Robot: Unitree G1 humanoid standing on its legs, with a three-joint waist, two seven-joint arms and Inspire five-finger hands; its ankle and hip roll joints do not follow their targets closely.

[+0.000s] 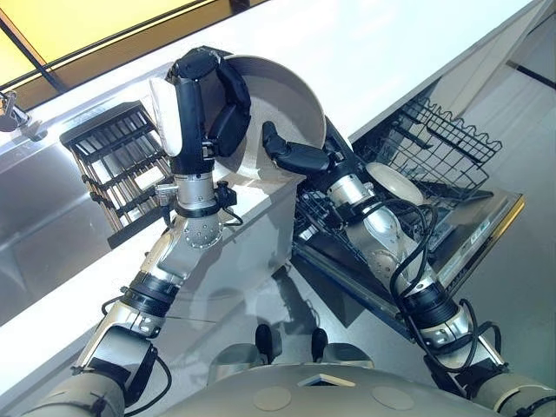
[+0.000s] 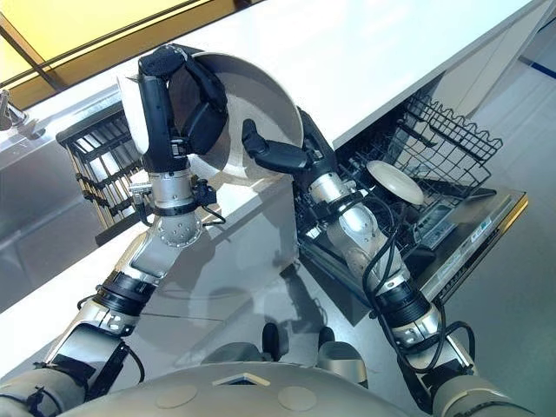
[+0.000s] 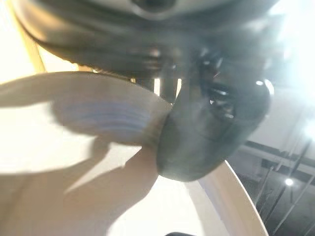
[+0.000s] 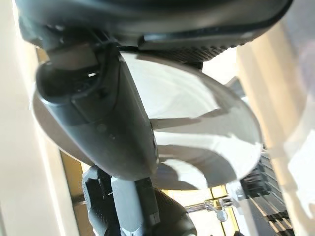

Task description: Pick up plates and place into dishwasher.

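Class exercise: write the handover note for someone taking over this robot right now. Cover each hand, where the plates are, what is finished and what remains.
Left hand: curled round the rim of the large round cream plate, holding it tilted above the white countertop.
Right hand: closing on the same plate's lower edge from the other side, thumb across its face.
Done: one small cream plate already sits in the black wire rack of the open dishwasher.
Left: pass the large plate to the right hand, then lower it into the rack beside the small plate.
A black slatted drying rack stands to the left.
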